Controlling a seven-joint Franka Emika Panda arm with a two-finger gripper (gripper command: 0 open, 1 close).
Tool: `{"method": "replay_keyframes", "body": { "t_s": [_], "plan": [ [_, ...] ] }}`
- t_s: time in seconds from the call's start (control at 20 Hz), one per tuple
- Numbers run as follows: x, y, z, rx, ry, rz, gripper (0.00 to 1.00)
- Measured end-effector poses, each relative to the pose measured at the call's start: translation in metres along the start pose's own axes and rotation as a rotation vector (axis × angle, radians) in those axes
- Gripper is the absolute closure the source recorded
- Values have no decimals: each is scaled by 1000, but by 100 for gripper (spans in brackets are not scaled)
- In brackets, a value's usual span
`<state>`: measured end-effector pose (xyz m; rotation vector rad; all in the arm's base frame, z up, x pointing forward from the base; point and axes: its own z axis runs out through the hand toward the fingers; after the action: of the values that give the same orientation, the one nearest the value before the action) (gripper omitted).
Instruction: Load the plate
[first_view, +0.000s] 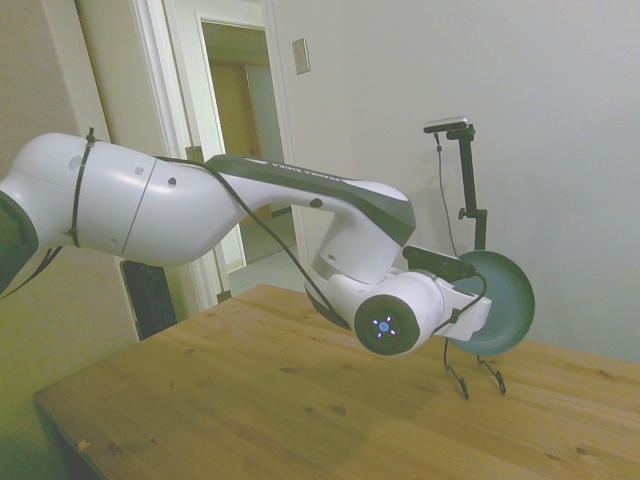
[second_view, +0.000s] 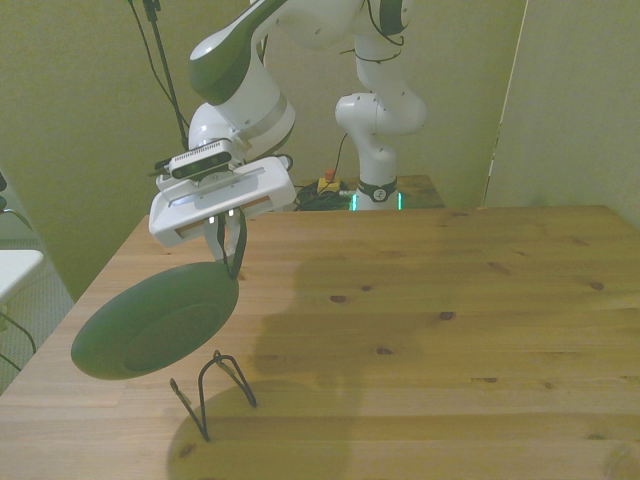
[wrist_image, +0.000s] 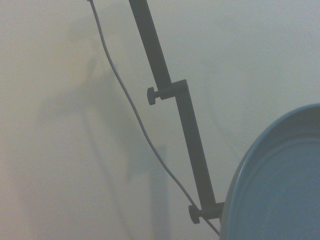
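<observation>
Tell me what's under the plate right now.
The plate, gripped at its rim by the gripper, hangs in the air, tilted. Below it, a small black wire rack stands empty on the wooden table. Nothing else shows underneath; the plate hides a patch of table.

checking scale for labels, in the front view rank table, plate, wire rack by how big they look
1. table, largest by far
2. plate, held off the table by the gripper
3. wire rack, smallest, though the plate's nearness to the camera may exaggerate the gap
</observation>
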<state>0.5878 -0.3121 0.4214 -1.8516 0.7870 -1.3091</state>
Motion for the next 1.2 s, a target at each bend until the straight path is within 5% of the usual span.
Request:
{"method": "replay_keyframes", "body": {
  "t_s": [0.9,1.2],
  "plan": [
    [-20,46,4,-15,-37,-31,100],
    [-11,32,4,21,-30,-39,100]
  ]
}}
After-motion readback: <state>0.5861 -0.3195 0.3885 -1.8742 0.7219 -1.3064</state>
